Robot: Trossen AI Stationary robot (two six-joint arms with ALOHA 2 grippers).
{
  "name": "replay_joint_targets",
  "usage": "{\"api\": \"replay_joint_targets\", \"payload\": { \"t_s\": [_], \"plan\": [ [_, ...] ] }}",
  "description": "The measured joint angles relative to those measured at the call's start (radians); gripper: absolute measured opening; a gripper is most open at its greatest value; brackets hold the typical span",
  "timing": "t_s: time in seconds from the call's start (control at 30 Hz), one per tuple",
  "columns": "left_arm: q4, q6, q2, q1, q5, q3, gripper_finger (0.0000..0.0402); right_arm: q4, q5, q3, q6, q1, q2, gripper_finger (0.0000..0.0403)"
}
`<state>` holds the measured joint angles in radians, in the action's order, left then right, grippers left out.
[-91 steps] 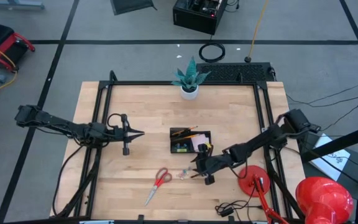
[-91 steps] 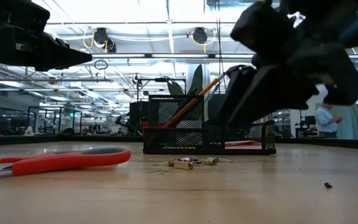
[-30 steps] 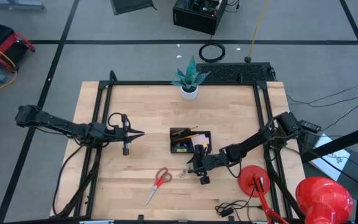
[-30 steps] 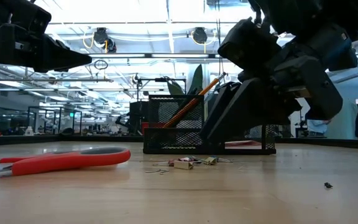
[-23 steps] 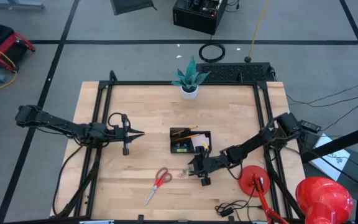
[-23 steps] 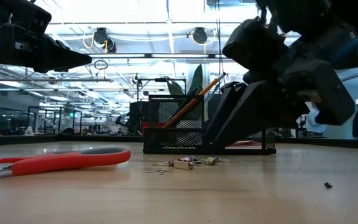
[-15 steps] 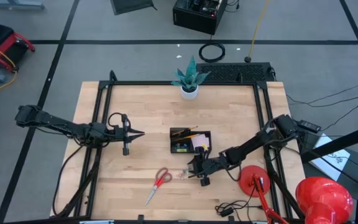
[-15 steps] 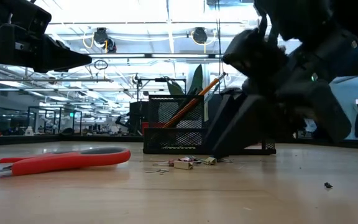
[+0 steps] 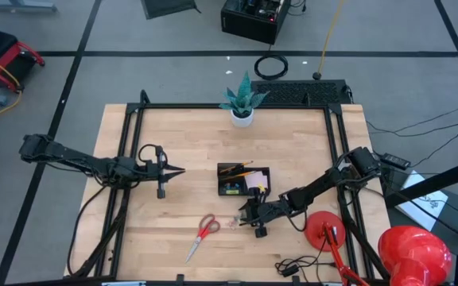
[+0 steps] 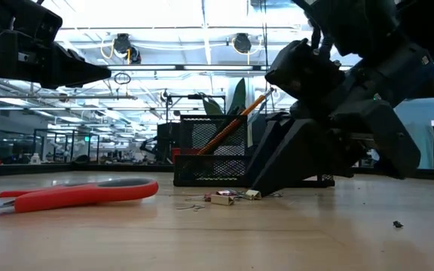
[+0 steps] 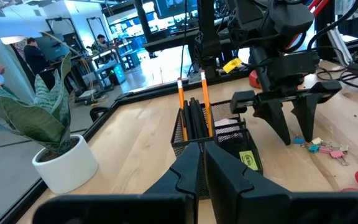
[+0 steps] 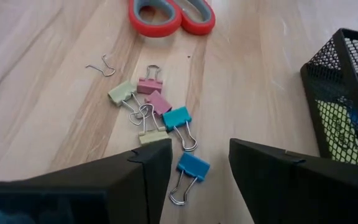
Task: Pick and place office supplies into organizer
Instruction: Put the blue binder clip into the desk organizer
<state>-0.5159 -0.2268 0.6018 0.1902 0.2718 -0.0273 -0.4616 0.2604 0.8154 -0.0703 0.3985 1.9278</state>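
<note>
A cluster of small coloured clips (image 12: 157, 109) lies on the table near the red-handled scissors (image 9: 203, 234). My right gripper (image 12: 199, 163) is open and slants down over the cluster, with a finger on either side of a blue clip (image 12: 191, 168); in the low view its fingertips (image 10: 256, 188) are just above the wood. The black mesh organizer (image 9: 243, 180) holds orange pencils (image 11: 191, 102) and a pink pad (image 9: 257, 183). My left gripper (image 9: 177, 169) is shut and holds level above the table's left half.
A white plant pot (image 9: 242, 114) stands at the far edge. A red lamp (image 9: 413, 251) and its round base (image 9: 324, 230) are at the near right, with a dark cable (image 9: 293, 266) beside them. A loose wire handle (image 12: 101, 67) lies by the clips.
My right gripper has sunk toward the clips, its fingertips coming down close to the table. The gap between its fingers is unchanged. The clips and scissors lie as before.
</note>
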Motion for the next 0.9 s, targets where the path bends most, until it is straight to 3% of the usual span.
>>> {"api": "replay_joint_targets", "payload": {
  "t_s": [0.57, 0.9],
  "plan": [
    [0.019, 0.003, 0.0, 0.0, 0.0, 0.0, 0.0031, 0.09, -0.024, -0.001, -0.251, 0.008, -0.001, 0.0155],
    [0.019, 0.003, 0.0, 0.0, 0.0, 0.0, 0.0031, 0.114, -0.021, -0.002, -0.226, 0.02, -0.001, 0.0155]
  ]
}}
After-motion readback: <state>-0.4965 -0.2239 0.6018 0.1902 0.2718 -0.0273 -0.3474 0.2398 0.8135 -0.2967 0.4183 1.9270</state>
